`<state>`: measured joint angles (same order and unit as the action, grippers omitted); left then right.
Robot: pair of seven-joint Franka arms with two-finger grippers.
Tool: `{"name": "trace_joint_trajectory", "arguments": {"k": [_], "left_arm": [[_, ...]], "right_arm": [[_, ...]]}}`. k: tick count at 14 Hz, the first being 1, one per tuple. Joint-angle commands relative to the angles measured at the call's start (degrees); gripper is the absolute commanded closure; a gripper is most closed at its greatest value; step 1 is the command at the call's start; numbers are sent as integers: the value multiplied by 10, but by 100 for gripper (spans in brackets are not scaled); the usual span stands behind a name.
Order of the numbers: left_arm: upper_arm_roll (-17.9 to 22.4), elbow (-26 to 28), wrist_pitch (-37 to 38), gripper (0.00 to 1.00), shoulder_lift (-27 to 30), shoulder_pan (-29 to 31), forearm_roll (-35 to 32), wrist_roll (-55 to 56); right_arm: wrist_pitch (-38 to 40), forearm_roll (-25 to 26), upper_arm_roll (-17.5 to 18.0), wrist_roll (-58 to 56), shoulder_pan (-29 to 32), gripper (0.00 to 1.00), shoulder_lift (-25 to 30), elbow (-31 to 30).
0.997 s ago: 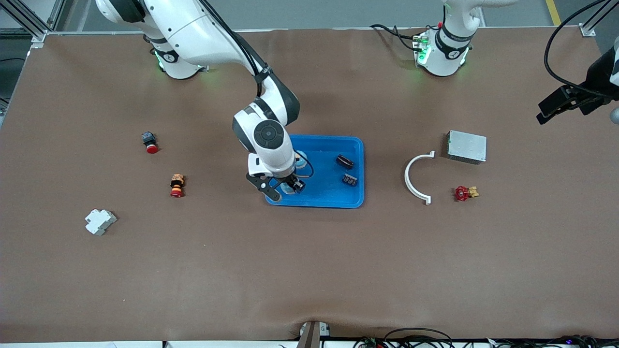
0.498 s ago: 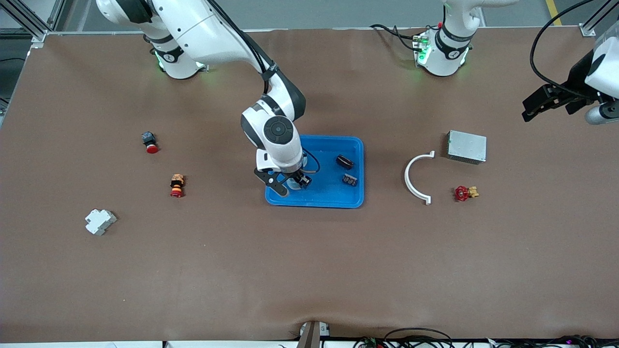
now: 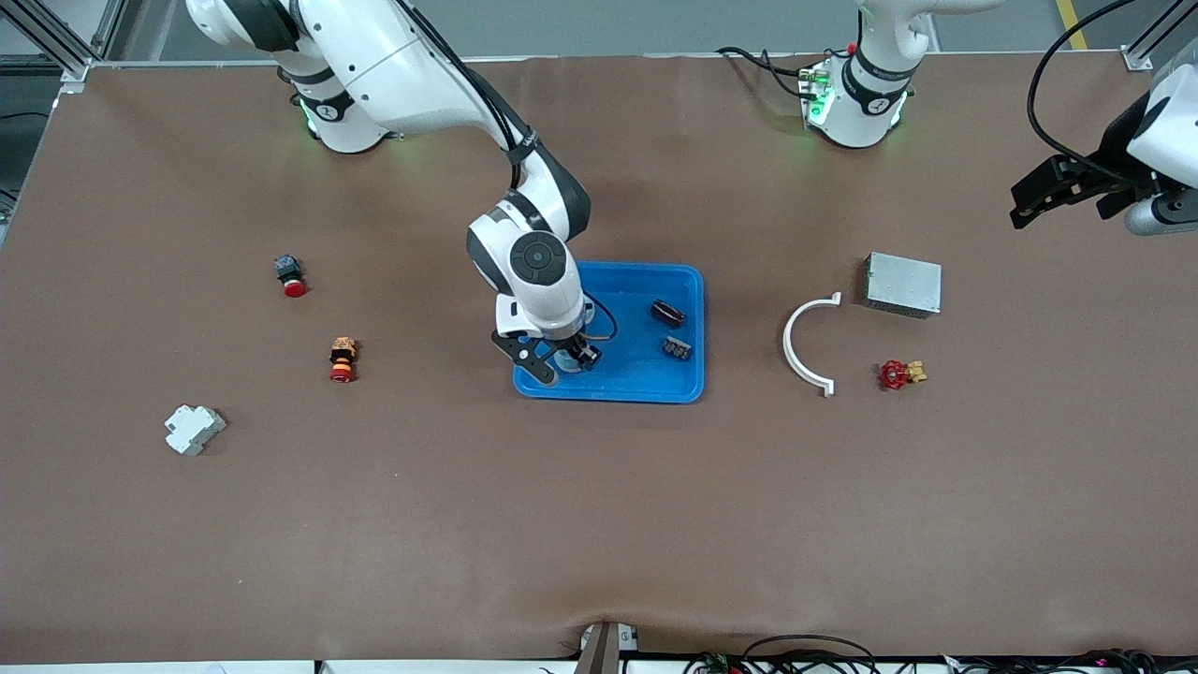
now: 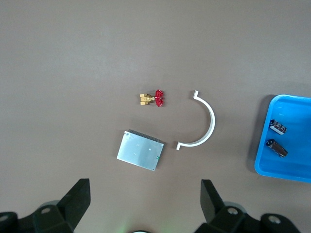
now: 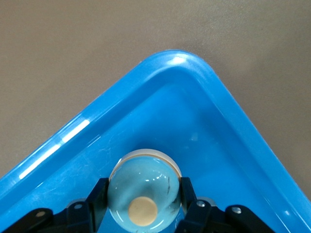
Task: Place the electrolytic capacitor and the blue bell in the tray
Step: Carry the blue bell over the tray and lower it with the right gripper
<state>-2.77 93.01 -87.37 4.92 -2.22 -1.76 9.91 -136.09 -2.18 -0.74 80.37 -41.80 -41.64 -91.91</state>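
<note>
**benchwatcher:** Right gripper (image 3: 560,360) was clamped on the blue bell (image 5: 144,193), one finger on each side of the dome, low over the tray (image 3: 688,386) at the corner nearest the front camera on the right arm's end. So the bell sat directly between the fingers with tray floor right underneath. I couldn't tell if it was touching the floor yet. My guess is the only thing left was to let go.

**solder_sam:** And the capacitor?

**benchwatcher:** Electrolytic capacitor (image 3: 666,312) was already in the tray, toward the left arm's end, lying on its side. One small dark part (image 3: 677,348) lay just beside it, nearer the camera.

**solder_sam:** Other arm?

**benchwatcher:** Left gripper (image 4: 146,206) was waiting with fingers spread wide and nothing in them, high over the left arm's end of the bench.

**solder_sam:** Count?

**benchwatcher:** One bell, one capacitor, one tray. Near to far for the rest: one white block (image 3: 194,429), one red-handled valve (image 3: 900,373), one orange-and-red button (image 3: 343,360), one white curved clip (image 3: 808,344), one grey metal box (image 3: 903,284), one red-capped switch (image 3: 290,275).
</note>
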Motion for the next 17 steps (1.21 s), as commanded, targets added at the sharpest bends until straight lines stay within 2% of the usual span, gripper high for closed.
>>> {"name": "trace_joint_trajectory", "arguments": {"k": [1, 7, 8, 9, 11, 17], "left_arm": [[0, -10, 11, 0, 6, 4, 5, -14], [1, -13, 12, 0, 5, 2, 5, -16], [0, -13, 12, 0, 5, 1, 4, -15], [0, -14, 12, 0, 5, 0, 4, -16], [0, -15, 18, 0, 6, 0, 3, -16], [-19, -16, 19, 0, 5, 0, 3, -10]], "right_arm": [[-6, 6, -5, 11, -7, 100, -8, 9], [-19, 10, -6, 17, -9, 100, -19, 9], [-19, 11, -7, 25, -8, 71, -19, 9], [-19, 13, -8, 36, -11, 1, -19, 9], [-17, 32, -8, 49, -14, 0, -18, 9], [-15, 34, -8, 49, -14, 0, -15, 10]]}}
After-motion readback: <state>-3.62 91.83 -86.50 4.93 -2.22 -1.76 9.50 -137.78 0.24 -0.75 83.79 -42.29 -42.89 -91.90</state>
